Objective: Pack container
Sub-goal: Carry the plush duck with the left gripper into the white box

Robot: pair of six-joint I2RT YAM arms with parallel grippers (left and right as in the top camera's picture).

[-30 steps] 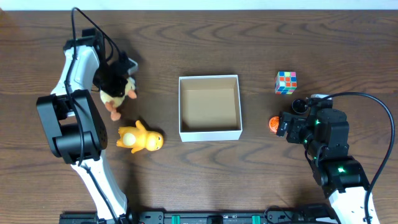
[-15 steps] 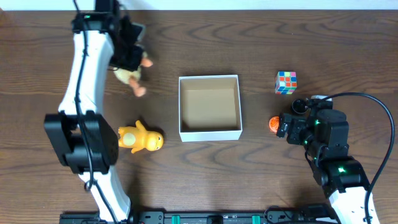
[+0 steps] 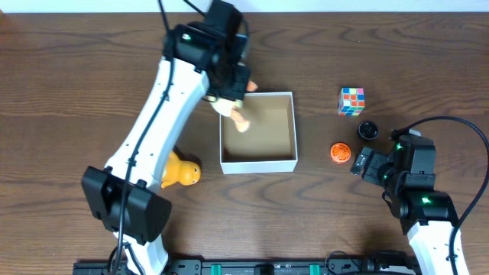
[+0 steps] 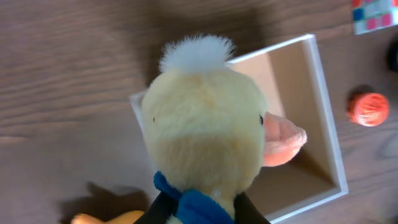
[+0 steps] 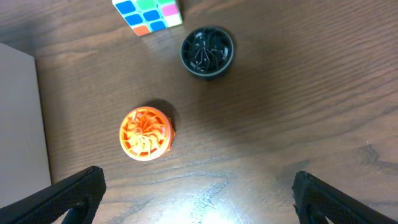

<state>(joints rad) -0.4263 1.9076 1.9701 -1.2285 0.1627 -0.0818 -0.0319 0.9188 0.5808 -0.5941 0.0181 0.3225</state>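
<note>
Left gripper point(image 3: 231, 85) clamped on duck point(image 4: 205, 124), which hangs over rear-left corner of container point(image 3: 257, 163), mid-table. Right gripper point(image 5: 199, 194) spread wide, empty (orange disc point(image 5: 145, 133) just ahead). Step: carrying duck in. Next, likely: centre over the inside, lower, release.

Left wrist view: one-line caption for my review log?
Plush duck, held in the left gripper, hangs over a corner of the open container; an orange toy lies outside it.
</note>
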